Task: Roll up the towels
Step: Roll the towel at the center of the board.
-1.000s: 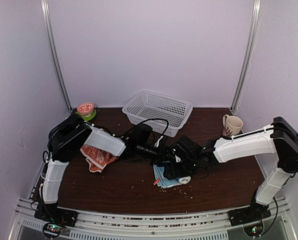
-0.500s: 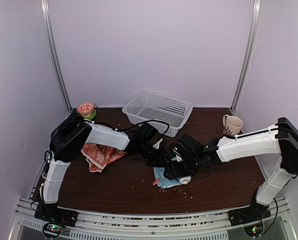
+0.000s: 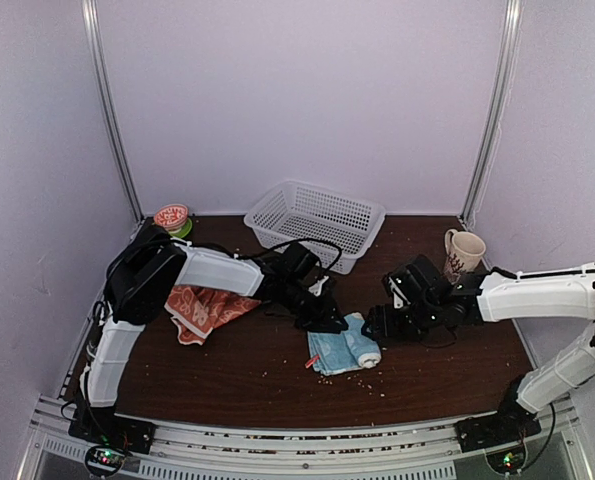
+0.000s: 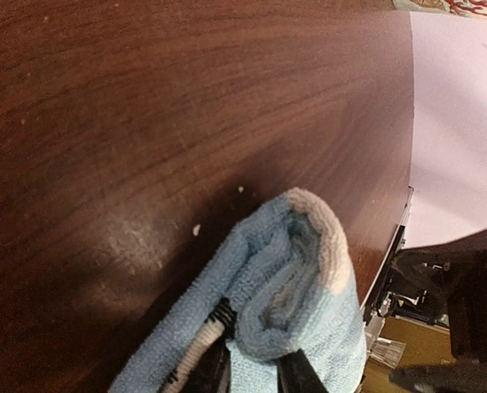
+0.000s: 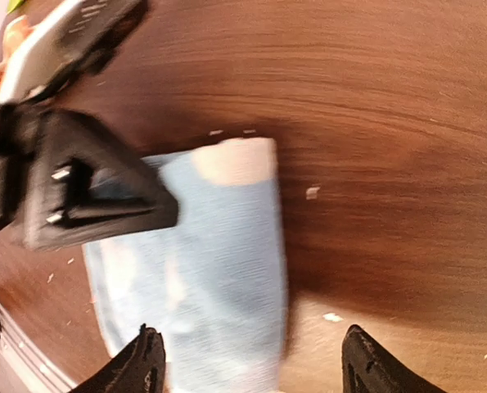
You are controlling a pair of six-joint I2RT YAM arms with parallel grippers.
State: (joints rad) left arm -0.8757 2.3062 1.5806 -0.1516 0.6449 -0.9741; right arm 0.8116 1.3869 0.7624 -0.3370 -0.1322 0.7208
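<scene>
The light blue towel (image 3: 343, 349) lies partly rolled at the table's middle, with a pale patch at its near end. In the left wrist view its rolled end (image 4: 300, 278) faces the camera. My left gripper (image 3: 324, 320) (image 4: 255, 364) is shut on the towel's rolled layers. My right gripper (image 3: 380, 326) (image 5: 255, 368) hangs open just right of the towel (image 5: 218, 270), fingertips astride it and apart from it. The orange-red towel (image 3: 203, 310) lies crumpled at the left, partly under my left arm.
A white mesh basket (image 3: 317, 220) stands at the back centre. A patterned mug (image 3: 462, 250) is at the back right and a small green and red bowl (image 3: 172, 218) at the back left. Crumbs and a small red scrap (image 3: 312, 362) dot the table near the blue towel.
My right gripper has pulled back to the right, off the blue towel. My left gripper has closed on the towel's rolled end.
</scene>
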